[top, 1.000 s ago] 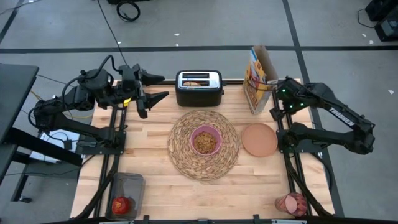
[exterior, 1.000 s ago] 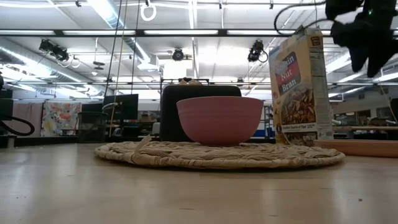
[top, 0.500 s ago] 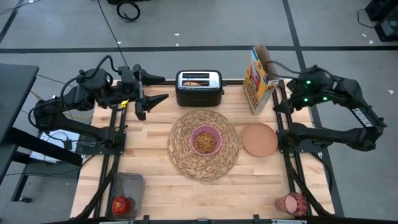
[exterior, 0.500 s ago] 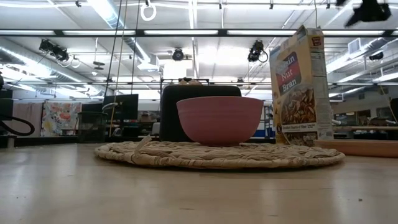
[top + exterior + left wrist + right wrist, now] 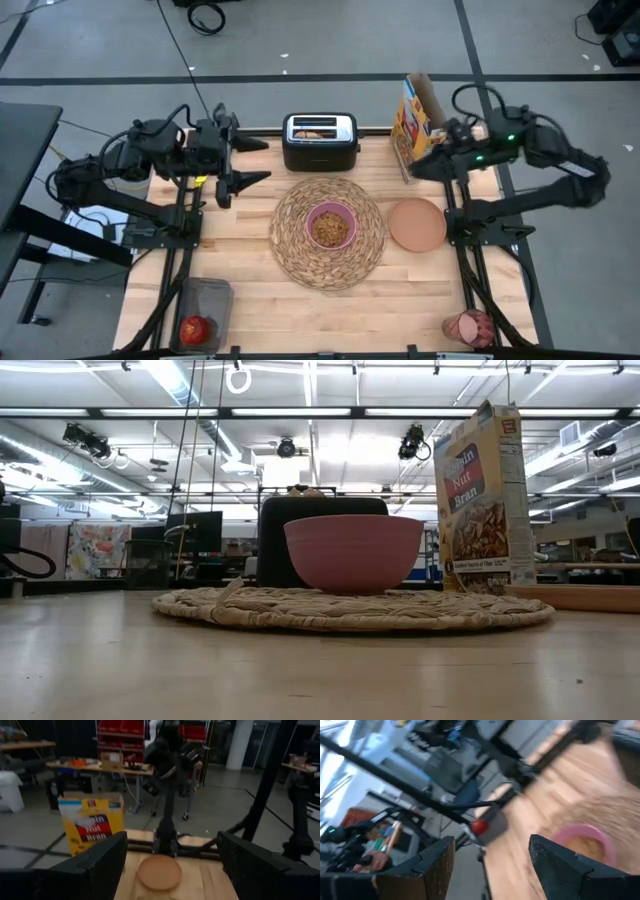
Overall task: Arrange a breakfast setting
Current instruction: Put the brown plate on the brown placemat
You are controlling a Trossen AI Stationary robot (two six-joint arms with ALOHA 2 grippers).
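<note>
Table (image 5: 250, 300), light wood, carrying a partly laid breakfast setting. Item one: round woven placemat (image 5: 328, 232), centre of table, with the small pink bowl (image 5: 330, 226) on it, cereal visible inside. Item two: salmon-brown plate (image 5: 417, 224), just right of the placemat, edge close to it or touching, bare. Item three: red apple (image 5: 196, 328), near left corner, lying in a dark tray (image 5: 203, 296), well apart from the setting. Item four: pink tumbler (image 5: 468, 326), near right corner, on its side at the table edge. No spoon can be made out. Not of the setting: black toaster (image 5: 320, 140) at far centre; cereal box (image 5: 413, 126) upright at far right. Left gripper (image 5: 245, 163): far left, raised beside the toaster, fingers spread, holding nothing. Right gripper (image 5: 412, 166): far right, just beside the cereal box and above the far rim of the plate, fingers apart in its wrist view, nothing between them. Step in hand, by judgement: the right arm is turning inward to fetch a piece, probably the plate or the tumbler. Handling notes: clear the cereal box before descending, since a brush could topple it; take the plate by its rim with fingers straddling the edge; the lying tumbler may roll, so close across its body squarely.
</note>
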